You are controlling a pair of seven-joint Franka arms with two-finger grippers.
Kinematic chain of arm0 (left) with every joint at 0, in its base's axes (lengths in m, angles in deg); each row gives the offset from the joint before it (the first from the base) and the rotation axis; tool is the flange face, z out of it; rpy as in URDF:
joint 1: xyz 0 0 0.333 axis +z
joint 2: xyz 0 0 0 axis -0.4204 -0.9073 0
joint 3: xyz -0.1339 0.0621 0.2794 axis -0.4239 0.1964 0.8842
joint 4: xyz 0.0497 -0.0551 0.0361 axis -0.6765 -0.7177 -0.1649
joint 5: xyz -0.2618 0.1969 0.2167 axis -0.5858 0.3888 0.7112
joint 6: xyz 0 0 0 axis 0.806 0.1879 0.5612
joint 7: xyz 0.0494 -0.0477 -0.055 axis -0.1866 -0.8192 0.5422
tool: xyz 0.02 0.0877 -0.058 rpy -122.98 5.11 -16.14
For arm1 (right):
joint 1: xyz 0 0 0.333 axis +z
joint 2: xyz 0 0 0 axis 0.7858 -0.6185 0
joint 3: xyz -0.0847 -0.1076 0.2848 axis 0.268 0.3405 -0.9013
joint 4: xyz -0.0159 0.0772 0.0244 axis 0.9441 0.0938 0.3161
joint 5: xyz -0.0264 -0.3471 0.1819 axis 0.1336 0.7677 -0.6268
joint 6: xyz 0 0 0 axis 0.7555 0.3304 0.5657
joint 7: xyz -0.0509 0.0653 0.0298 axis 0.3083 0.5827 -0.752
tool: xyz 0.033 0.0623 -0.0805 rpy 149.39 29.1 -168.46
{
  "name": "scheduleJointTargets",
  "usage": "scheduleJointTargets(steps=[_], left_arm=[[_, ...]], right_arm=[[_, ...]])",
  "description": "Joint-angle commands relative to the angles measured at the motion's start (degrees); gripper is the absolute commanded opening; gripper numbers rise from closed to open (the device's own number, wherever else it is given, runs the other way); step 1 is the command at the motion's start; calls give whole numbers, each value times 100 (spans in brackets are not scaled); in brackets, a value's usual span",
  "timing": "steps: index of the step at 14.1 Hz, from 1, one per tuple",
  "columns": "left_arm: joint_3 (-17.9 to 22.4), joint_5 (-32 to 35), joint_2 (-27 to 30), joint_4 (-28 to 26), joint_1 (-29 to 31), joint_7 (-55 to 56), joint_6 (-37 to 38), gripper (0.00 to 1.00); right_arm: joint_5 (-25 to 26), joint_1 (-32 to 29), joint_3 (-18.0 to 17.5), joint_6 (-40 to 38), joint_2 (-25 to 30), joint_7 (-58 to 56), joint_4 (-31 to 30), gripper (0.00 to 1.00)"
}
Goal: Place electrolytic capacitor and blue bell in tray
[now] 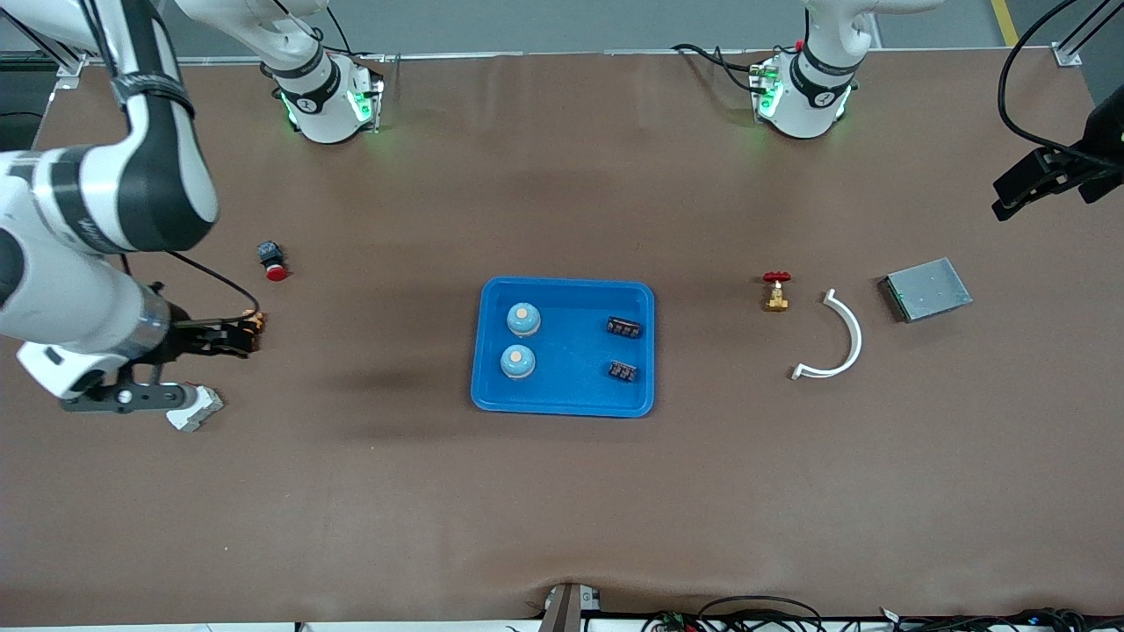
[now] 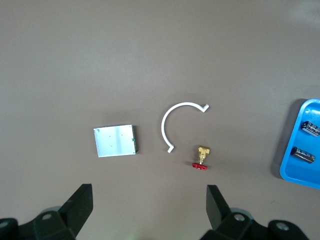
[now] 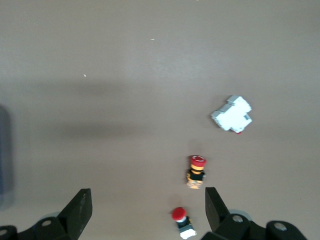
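The bright blue tray (image 1: 562,399) lies mid-table. In it stand two blue bells (image 1: 523,319) (image 1: 517,361), and toward the left arm's end of it lie two black electrolytic capacitors (image 1: 623,327) (image 1: 623,370). The left wrist view catches the tray's rim (image 2: 292,172) and both capacitors (image 2: 311,128) (image 2: 303,154). My left gripper (image 1: 1010,197) (image 2: 149,200) hangs open and empty, high over the left arm's end of the table. High over the right arm's end, my right gripper (image 1: 241,336) (image 3: 147,202) is open with nothing held.
A grey metal box (image 1: 927,289) (image 2: 116,140), a white curved clip (image 1: 834,338) (image 2: 177,122) and a brass valve with red handle (image 1: 776,290) (image 2: 201,157) lie toward the left arm's end. A red push button (image 1: 272,260) (image 3: 182,221), a yellow-red button (image 3: 196,171) and a white breaker (image 1: 195,408) (image 3: 232,114) lie below the right gripper.
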Motion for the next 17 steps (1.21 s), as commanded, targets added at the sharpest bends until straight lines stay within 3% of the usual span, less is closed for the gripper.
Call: scheduleJointTargets(steps=[1, 4, 6, 17], left_arm=[[-32, -88, 324, -394, 25, -103, -14, 100], [-41, -97, 315, -394, -37, -95, -31, 100], [-155, -97, 289, -412, -28, -94, -31, 100], [-137, -405, 236, -201, 42, -103, -40, 100]], right_arm=[[5, -300, -107, 12, 611, -236, -538, 100], [-65, -546, -98, -190, 1033, -210, -617, 100], [-626, -695, 33, -453, 1261, -166, -627, 100], [-891, -784, 96, -559, 2062, 71, -1136, 100]])
